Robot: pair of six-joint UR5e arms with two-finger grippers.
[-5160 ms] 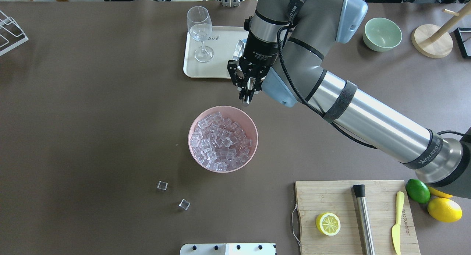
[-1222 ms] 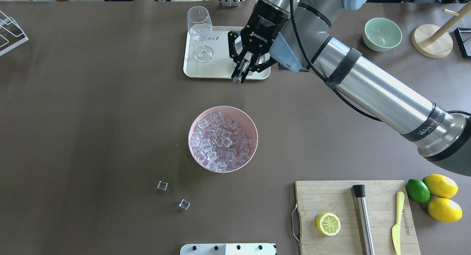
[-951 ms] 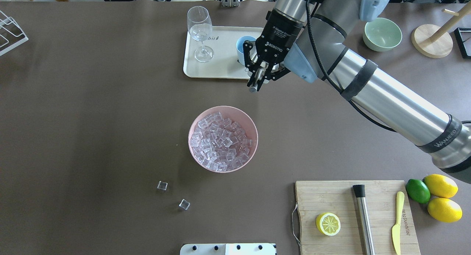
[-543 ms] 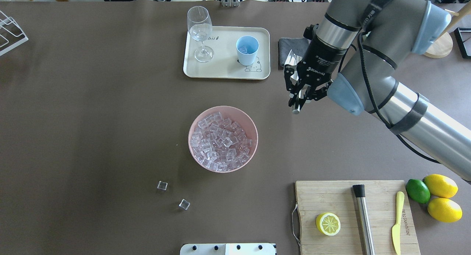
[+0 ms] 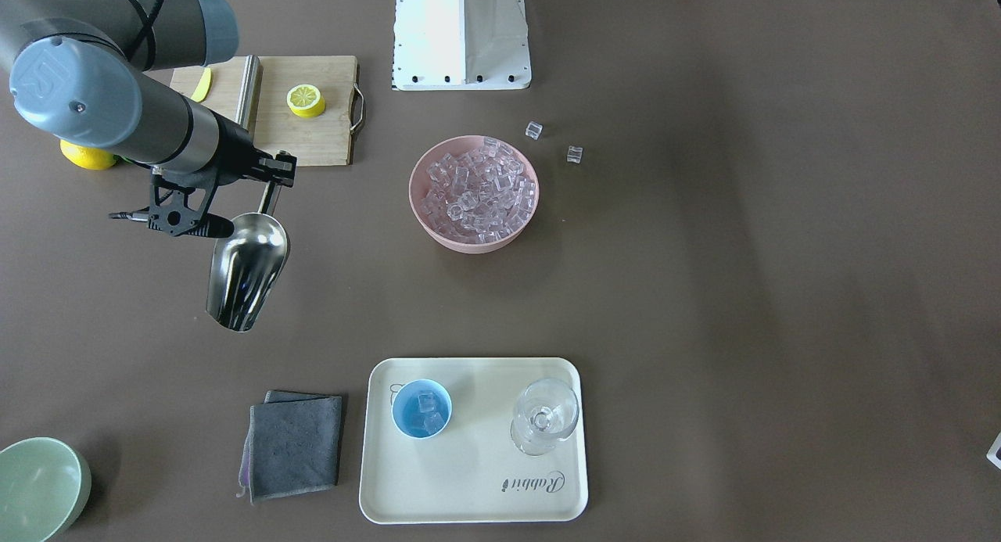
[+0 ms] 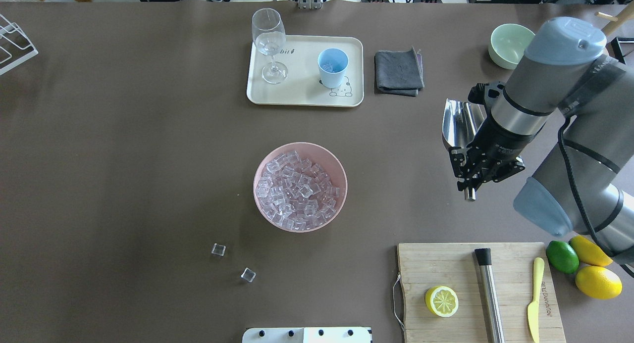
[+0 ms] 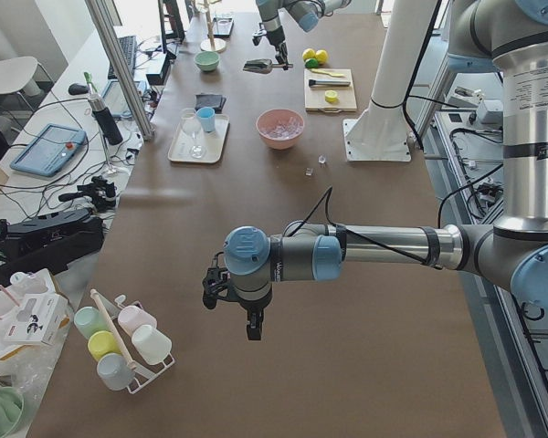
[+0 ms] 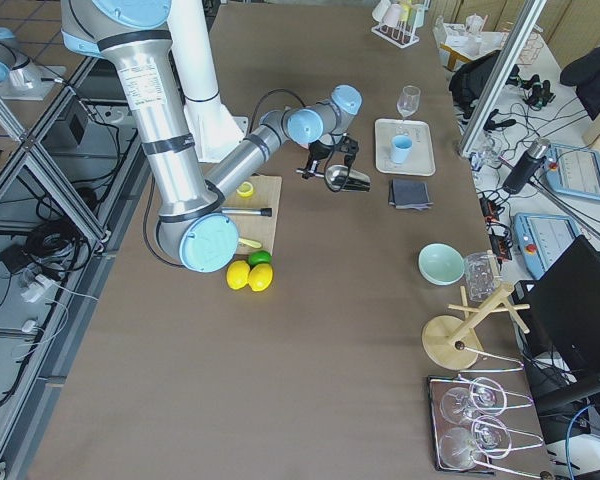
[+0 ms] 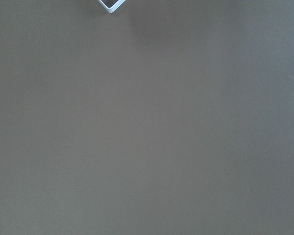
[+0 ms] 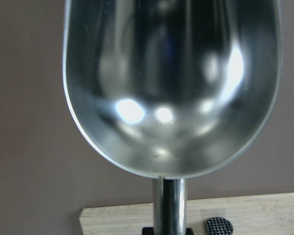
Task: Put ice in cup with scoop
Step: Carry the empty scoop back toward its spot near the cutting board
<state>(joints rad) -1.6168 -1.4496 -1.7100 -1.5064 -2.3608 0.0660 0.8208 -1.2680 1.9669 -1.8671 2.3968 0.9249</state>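
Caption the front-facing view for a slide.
Right pincer holds the empty scoop clear of the pink bowl; the cup on the tray contains ice.

Left half of the overhead view was mostly open tabletop, with two stray ice cubes (image 6: 218, 249) lower middle. Pink bowl (image 6: 331, 160) sat dead centre, with a clear lane between it and the tray (image 6: 302, 85) at the top. Right side was tight: the right arm (image 6: 589, 130) and its scoop (image 6: 458, 122) hung over the gap between the grey cloth (image 6: 397, 72) and the cutting board (image 6: 421, 264) lower right.
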